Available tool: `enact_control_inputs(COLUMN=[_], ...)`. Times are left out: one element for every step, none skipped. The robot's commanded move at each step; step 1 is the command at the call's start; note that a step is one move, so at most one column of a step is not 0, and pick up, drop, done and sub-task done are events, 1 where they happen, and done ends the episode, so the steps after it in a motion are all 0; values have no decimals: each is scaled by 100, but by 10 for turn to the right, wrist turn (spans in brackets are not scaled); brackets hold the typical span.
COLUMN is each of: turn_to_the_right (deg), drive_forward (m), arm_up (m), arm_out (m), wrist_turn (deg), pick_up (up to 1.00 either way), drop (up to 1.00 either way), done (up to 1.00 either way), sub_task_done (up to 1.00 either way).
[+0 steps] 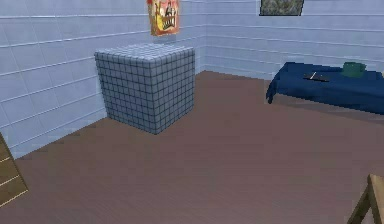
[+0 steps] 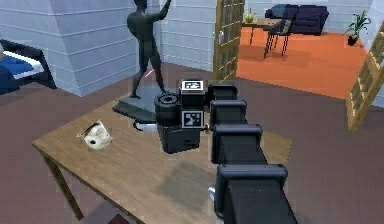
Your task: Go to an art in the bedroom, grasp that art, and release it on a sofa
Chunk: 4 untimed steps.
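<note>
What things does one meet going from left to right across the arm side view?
blue bed → small pale object → dark statue → wooden door → dark sofa → potted plant

I count two wall pictures, an orange picture [image 1: 165, 17] and a dark picture [image 1: 281, 7], one tiled block [image 1: 145, 88], one dark statue [image 2: 147, 55], one small pale object [image 2: 96, 136], one sofa [image 2: 300, 17] and one potted plant [image 2: 357, 25].

Blocked: tall dark figure statue [image 2: 147, 50], small cream lump [image 2: 96, 136] on brown wooden table [image 2: 130, 175] | Free: bare wood between them
</note>
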Motion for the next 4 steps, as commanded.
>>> enact_control_inputs(turn_to_the_right=[0,0,0,0], drive_forward=[0,0,0,0], arm_up=[0,0,0,0], arm_out=[0,0,0,-16], wrist_turn=[-450,-450,-210,0], pick_up=[0,0,0,0], drop=[0,0,0,0], done=[0,0,0,0], sub_task_done=[0,0,0,0])
